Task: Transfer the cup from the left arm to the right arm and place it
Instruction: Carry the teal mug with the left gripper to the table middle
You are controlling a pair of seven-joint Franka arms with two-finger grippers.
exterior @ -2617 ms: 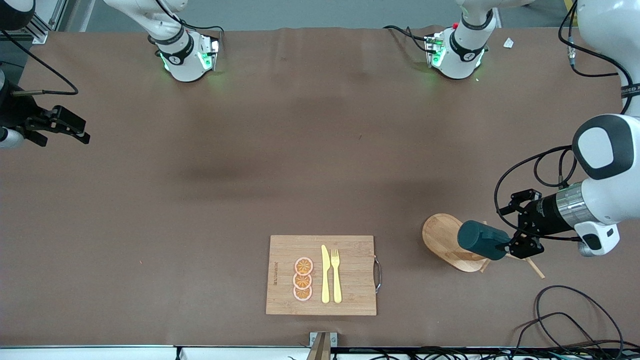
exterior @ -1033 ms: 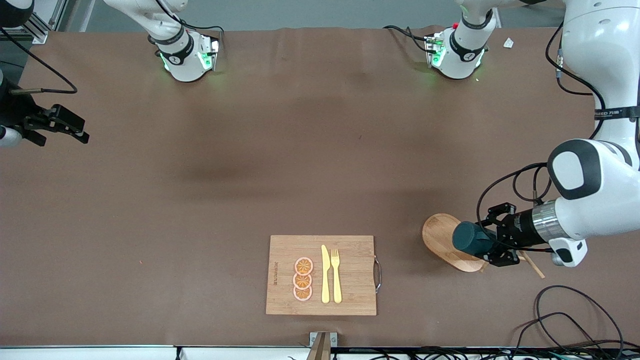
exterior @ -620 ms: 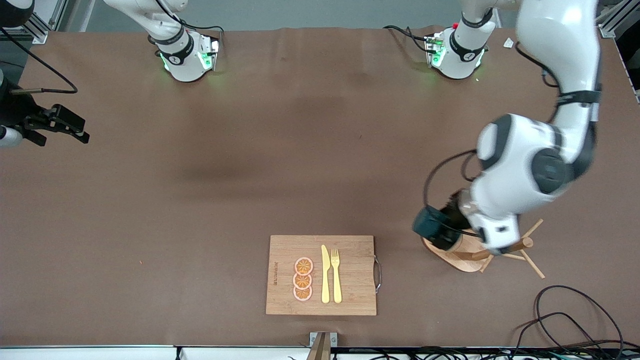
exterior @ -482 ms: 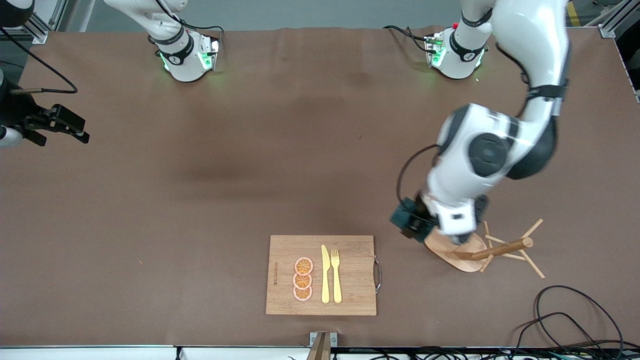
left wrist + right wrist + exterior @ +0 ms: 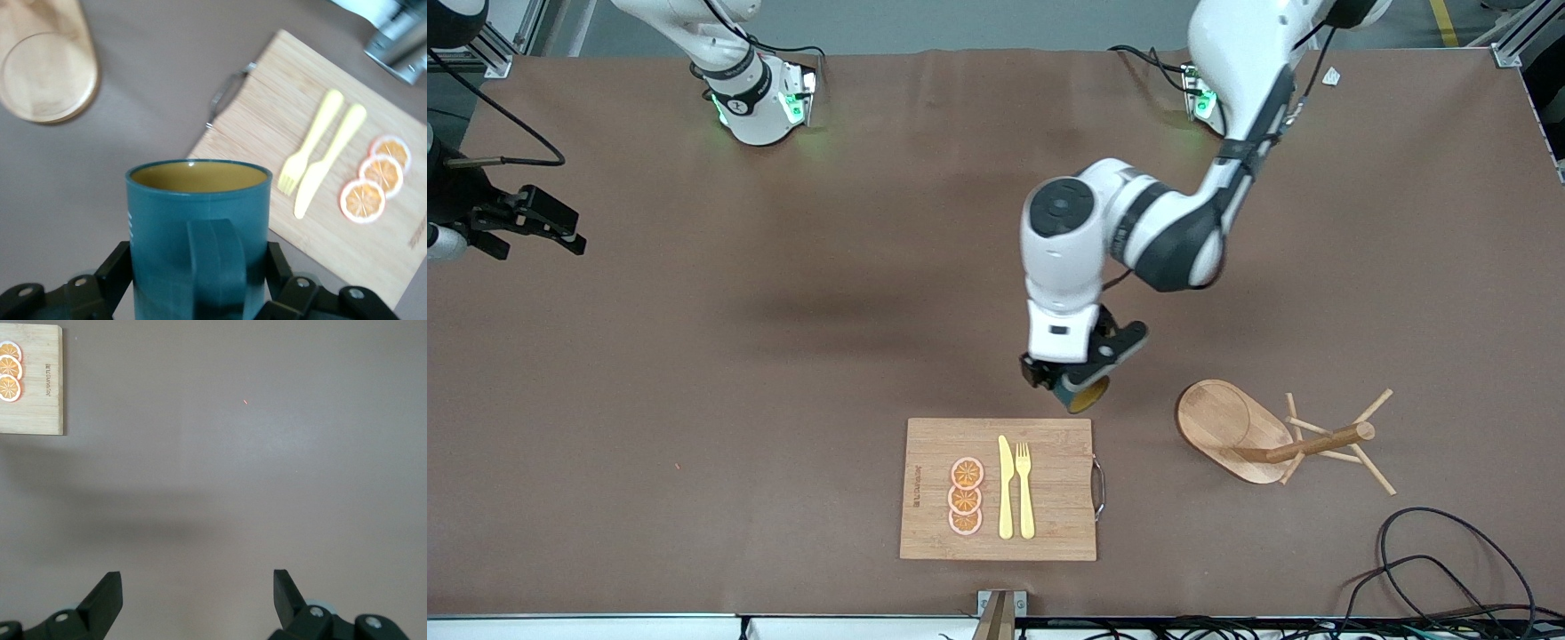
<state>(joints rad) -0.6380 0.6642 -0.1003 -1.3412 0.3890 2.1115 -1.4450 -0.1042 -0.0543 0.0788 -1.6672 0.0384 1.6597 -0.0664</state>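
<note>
Cup (image 5: 1083, 392): teal-green cylinder, smooth and matte, mustard-yellow inside, small loop handle turned toward the left wrist camera. Held in the air, lower centre of the front view, over bare table just above the board's (image 5: 997, 488) upper edge, tilted so the yellow mouth shows to the front camera. Clamped between the fingers of the left gripper (image 5: 1082, 372), one dark finger (image 5: 115, 272) on each side of the cup's body.

Left arm: white with black joints, reaching from its base at upper right of the front view down toward the middle, elbow bent, wrist pointing downward.

Right gripper (image 5: 541, 224): black, at the left edge of the front view, waiting over bare table, fingers spread wide with nothing between.

Board: rectangular bamboo, fine straight grain, thin metal handle on one short side. On it, three round orange slices (image 5: 966, 497) in a column, beside a pale yellow plastic knife (image 5: 1005, 486) and fork (image 5: 1024, 491) lying parallel.

Rack (image 5: 1263, 435): oval wooden base with slim pegs, lower right of the front view.

Table (image 5: 783, 356): brown, matte.
</note>
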